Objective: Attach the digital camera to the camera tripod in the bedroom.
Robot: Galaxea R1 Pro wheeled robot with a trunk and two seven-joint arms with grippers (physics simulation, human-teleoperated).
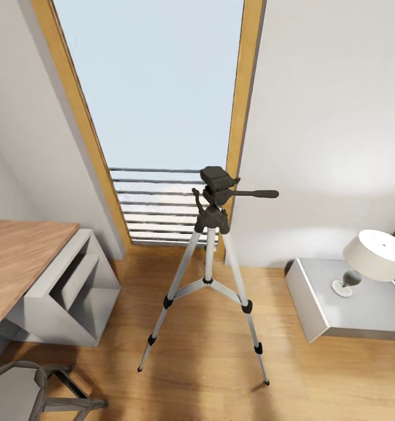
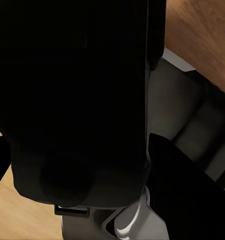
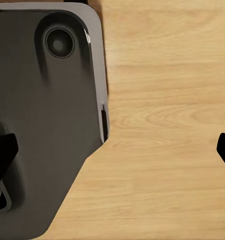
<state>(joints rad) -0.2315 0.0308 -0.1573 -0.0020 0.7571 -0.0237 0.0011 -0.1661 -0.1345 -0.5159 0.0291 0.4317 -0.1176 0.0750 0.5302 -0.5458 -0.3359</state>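
Note:
The camera tripod (image 1: 209, 275) stands on the wood floor in front of the tall wood-framed window (image 1: 156, 88), its three silver legs spread. Its black head (image 1: 217, 178) is bare on top, and the side handle (image 1: 256, 193) points right. In the left wrist view a chunky black body, the digital camera (image 2: 72, 75), sits between the dark fingers of my left gripper (image 2: 90, 172), which is shut on it. In the right wrist view my right gripper (image 3: 114, 152) is open, its fingertips far apart above the floor with nothing between them.
A wood-topped white desk (image 1: 21, 257) stands at the left, with a grey stool (image 1: 21, 386) in front of it. A grey bedside table (image 1: 349, 310) with a white lamp (image 1: 373, 254) is at the right. My own dark base (image 3: 42, 125) lies below the right gripper.

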